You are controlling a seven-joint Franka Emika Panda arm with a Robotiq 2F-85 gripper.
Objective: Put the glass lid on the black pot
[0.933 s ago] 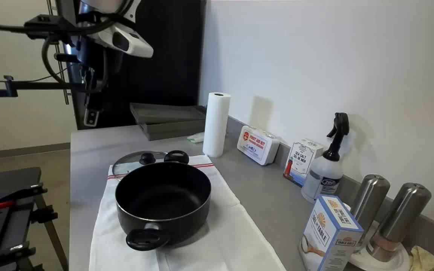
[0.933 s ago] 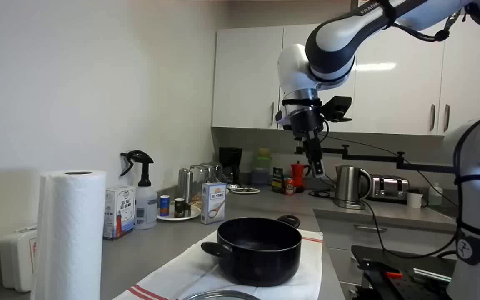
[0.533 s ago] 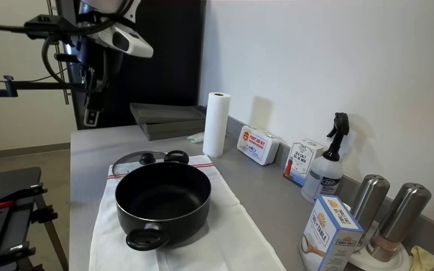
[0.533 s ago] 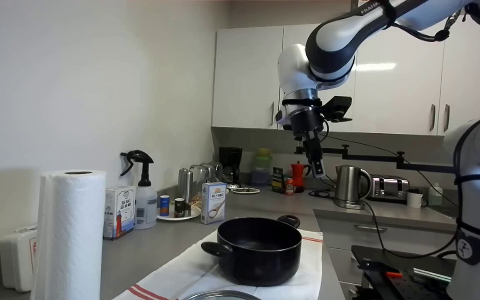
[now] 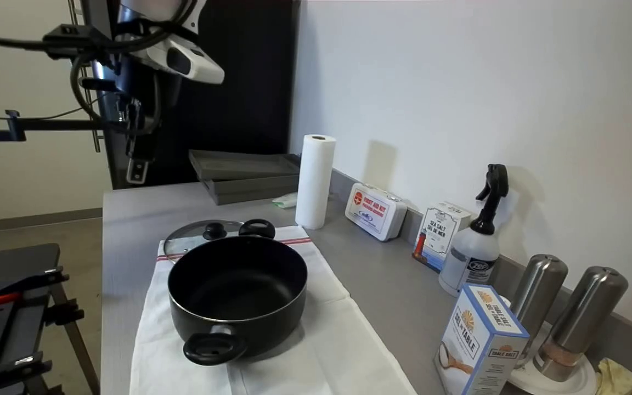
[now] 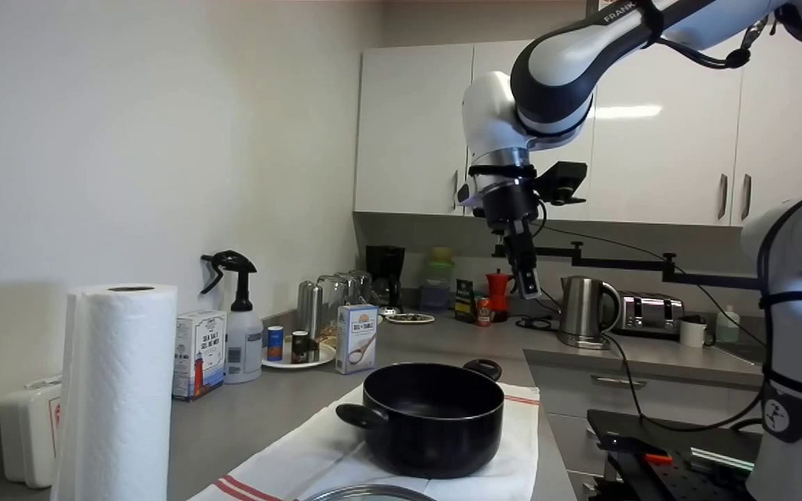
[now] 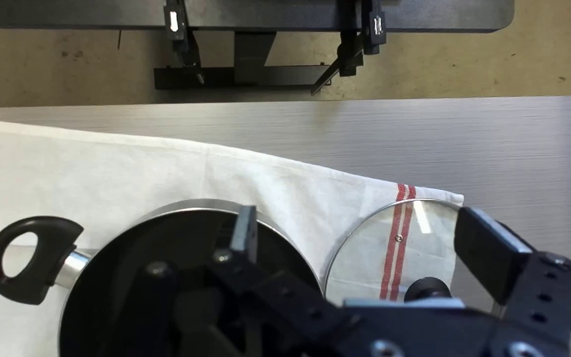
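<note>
Gripper (image 7: 362, 240) is held high w/ jaws apart; glass lid (image 7: 397, 253) is laid beside blk pot (image 6: 434, 437), partly on cloth (image 5: 343, 351).

2-handled black pot (image 6: 434, 433) on towel (image 6: 324, 454)

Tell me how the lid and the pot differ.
The lid is see-through; the pot is opaque black. The lid is shallow; the pot is deep and uncovered. The lid has one black knob on top; the pot has two black loop handles at its sides. Both are round.
</note>
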